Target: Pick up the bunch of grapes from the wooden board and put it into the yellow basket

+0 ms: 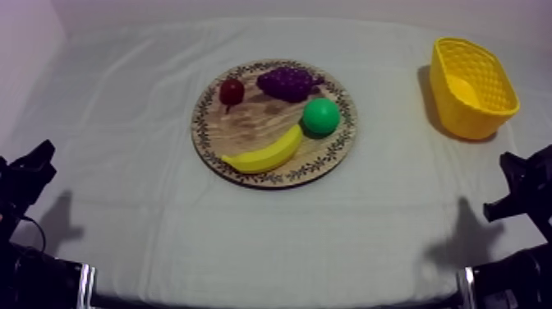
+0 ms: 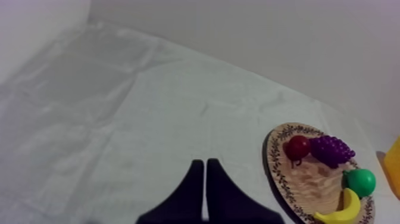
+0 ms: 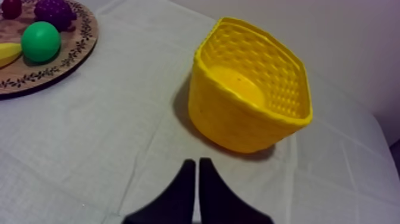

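The purple bunch of grapes (image 1: 287,82) lies at the far edge of the round wooden board (image 1: 255,123), between a small red fruit (image 1: 232,90) and a round green fruit (image 1: 320,117). The yellow basket (image 1: 472,86) stands at the far right, with nothing in it. My left gripper (image 1: 37,160) rests low at the left, well short of the board. In the left wrist view its fingers (image 2: 204,162) lie together over bare cloth, the grapes (image 2: 331,149) off to the right. My right gripper (image 3: 197,161) is shut on nothing, just short of the basket (image 3: 250,89).
A banana (image 1: 264,154) lies along the board's near edge. The cloth-covered table (image 1: 164,222) has free room all round the board and between the board and the basket. A pale wall runs behind the table.
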Robot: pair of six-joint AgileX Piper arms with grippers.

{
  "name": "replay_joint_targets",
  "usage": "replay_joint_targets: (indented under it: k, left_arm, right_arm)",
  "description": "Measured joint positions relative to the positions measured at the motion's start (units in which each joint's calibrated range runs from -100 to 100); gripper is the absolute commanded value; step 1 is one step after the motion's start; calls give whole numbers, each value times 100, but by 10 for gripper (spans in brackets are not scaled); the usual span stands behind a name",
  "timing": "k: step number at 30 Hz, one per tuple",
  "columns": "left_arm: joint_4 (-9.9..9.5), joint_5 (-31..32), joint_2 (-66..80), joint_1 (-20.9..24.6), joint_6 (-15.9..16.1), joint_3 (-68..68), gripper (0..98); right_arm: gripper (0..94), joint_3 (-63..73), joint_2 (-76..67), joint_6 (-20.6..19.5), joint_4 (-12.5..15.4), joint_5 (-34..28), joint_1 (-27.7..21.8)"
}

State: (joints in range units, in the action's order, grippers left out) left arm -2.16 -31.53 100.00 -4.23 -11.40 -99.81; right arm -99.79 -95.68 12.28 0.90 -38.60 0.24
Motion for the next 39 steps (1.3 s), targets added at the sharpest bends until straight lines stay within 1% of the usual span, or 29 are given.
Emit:
replay_joint_targets:
  k: [24, 28, 30, 32, 35, 39]
  left_arm:
    - [0, 0, 0, 0, 0, 0, 0]
    - [0, 0, 0, 0, 0, 0, 0]
    - [0, 0, 0, 0, 0, 0, 0]
    - [0, 0, 0, 0, 0, 0, 0]
    - [0, 0, 0, 0, -4, 0, 0]
    - [0, 0, 0, 0, -4, 0, 0]
  right_arm:
    - [4, 0, 0, 0, 0, 9, 0]
    - [4, 0, 0, 95, 0, 9, 10]
    - [5, 6, 0, 117, -6, 15, 47]
    - [5, 55, 40, 137, -90, 15, 104]
    - [6, 331, 275, 39, -197, -22, 198]
    - [6, 990, 739, -244, -258, -338, 259]
